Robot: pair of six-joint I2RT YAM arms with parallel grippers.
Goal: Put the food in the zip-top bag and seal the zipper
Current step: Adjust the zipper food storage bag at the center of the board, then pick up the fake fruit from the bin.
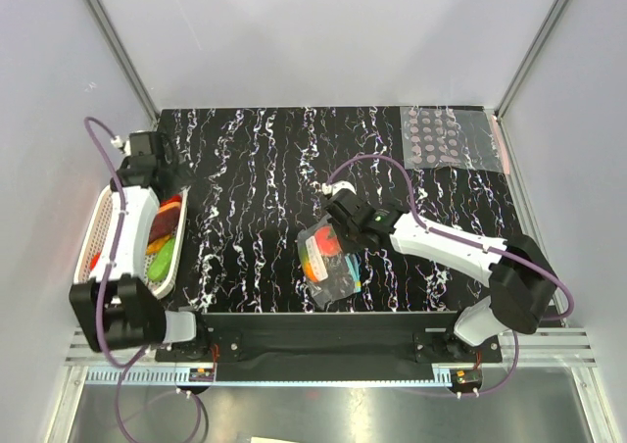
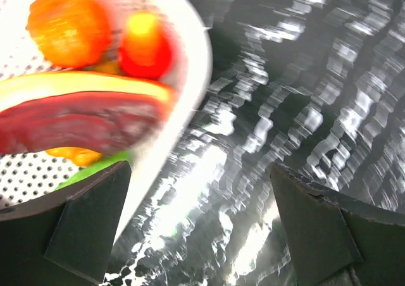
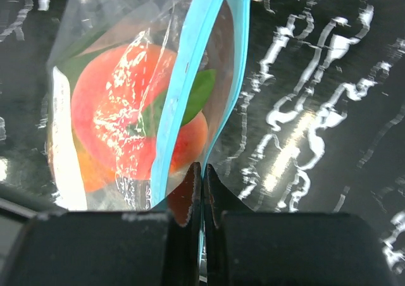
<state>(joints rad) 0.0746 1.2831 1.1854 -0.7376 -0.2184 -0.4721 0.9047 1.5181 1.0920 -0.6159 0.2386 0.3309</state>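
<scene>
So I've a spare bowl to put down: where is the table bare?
Bare: the far strip of black marbled table between the white perforated basket and the grey-dotted clear sheet, and the middle between basket and clear zip-top bag. Crowded: near centre-right, where the right pincer pinches the bag and its arm lies across.

You won't find any readable word, label, brand or number in these views. The zip-top bag [image 3: 145,96] is unprinted clear plastic, and its zipper [image 3: 185,77] is plain light blue. The clear sheet [image 1: 456,139] carries only a grid of grey dots. The pale strip [image 1: 323,377] along the front rail shows fine tick marks, with no figures you can make out.
</scene>
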